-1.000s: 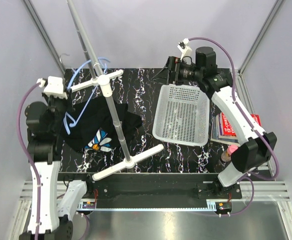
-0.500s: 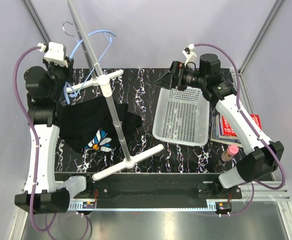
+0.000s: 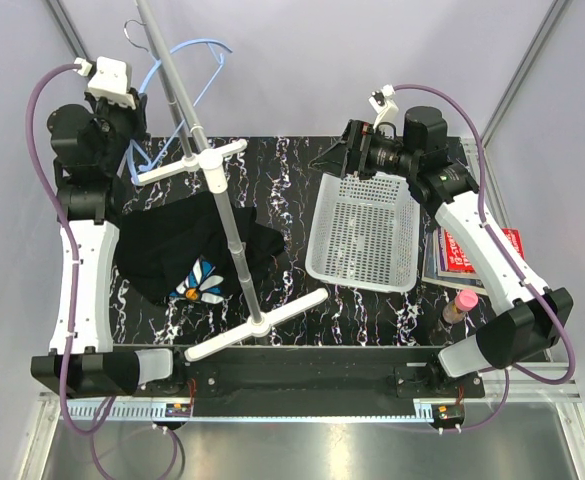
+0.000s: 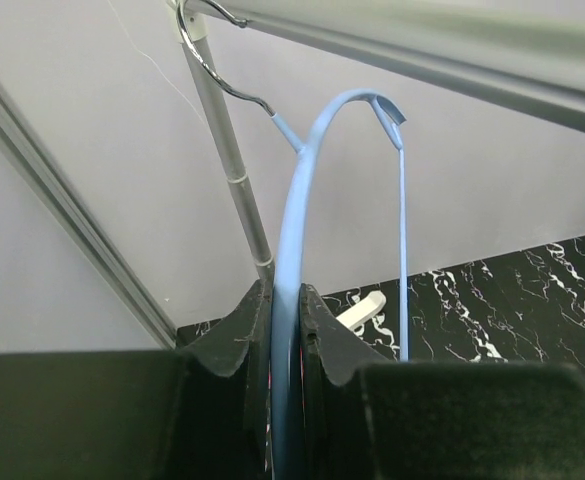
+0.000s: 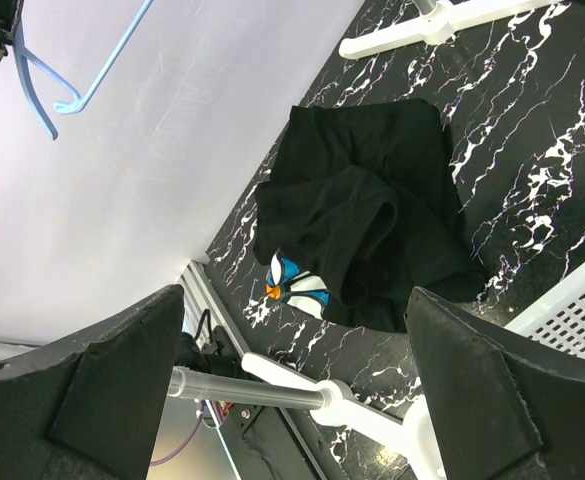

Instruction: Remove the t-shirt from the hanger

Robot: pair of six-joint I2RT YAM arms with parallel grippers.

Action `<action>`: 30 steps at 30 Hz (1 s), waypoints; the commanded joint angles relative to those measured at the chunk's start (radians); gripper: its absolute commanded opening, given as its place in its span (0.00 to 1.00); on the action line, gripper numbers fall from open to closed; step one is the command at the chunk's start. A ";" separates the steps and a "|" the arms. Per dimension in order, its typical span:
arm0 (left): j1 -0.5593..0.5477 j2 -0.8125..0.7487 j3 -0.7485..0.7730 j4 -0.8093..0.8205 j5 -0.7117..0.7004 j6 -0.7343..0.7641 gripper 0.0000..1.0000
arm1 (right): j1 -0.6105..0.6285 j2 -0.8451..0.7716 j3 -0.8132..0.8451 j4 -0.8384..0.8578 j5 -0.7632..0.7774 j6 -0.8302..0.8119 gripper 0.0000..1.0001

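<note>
While the left gripper (image 4: 284,300) clamped the hanger (image 4: 294,220) high at the far left, keeping it clear, the t-shirt (image 3: 172,250) lay crumpled below, freed; the right gripper (image 3: 348,150) hung wide open.

Nothing here can actually be read. The nearest thing to lettering is on the red booklets (image 3: 469,250) stacked at the right edge of the table (image 3: 292,180): their covers carry white marks that look like print, but from the overhead view they are too small and blurred to make out. The t-shirt (image 3: 172,250) lying on the table bears only a picture, a white daisy with an orange centre on blue, with no words around it. The wrist views show no labels, numbers or signs either.
</note>
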 commanded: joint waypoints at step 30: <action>0.013 0.109 0.167 -0.058 0.029 0.051 0.00 | 0.017 0.079 0.078 0.079 -0.077 0.036 1.00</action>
